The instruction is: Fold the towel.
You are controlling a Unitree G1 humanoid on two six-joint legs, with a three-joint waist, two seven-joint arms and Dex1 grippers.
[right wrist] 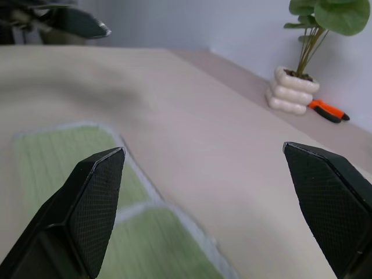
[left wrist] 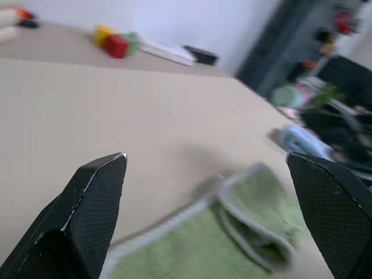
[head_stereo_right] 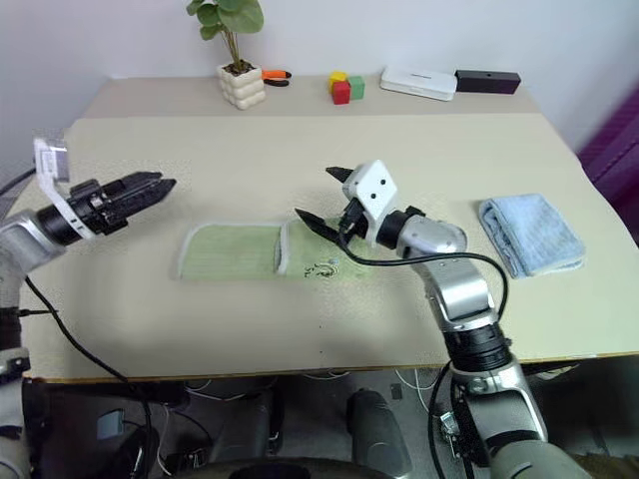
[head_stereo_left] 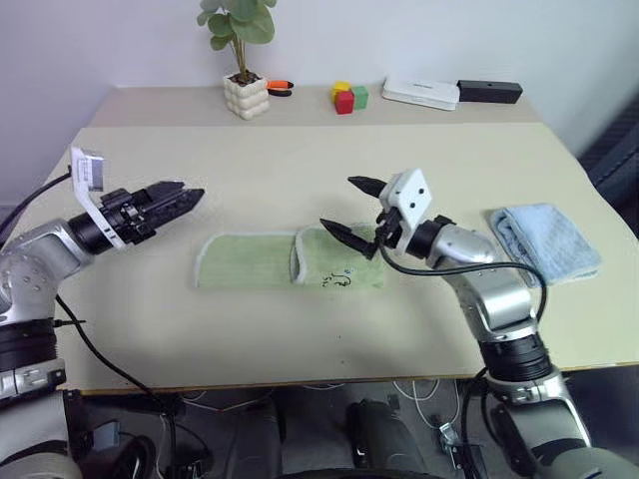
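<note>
The towel (head_stereo_left: pixel 290 259) is lying near the middle of the table (head_stereo_left: pixel 300 160) as a long, narrow green strip, its right part doubled over onto itself so that a whitish edge is crossing it partway along. By my reading, one fold is laid and the step in hand is the gap between folds, with both arms lifted clear of the cloth. The right gripper (head_stereo_left: pixel 352 210) is hovering over the strip's right end, its jaws standing wide and holding nothing. The left gripper (head_stereo_left: pixel 180 199) is hanging close to the towel's left end, also wide open and empty, as its wrist view shows. The next move is likely calling for a grasp at the left end, carrying it over the folded part while keeping the edges lined up.
</note>
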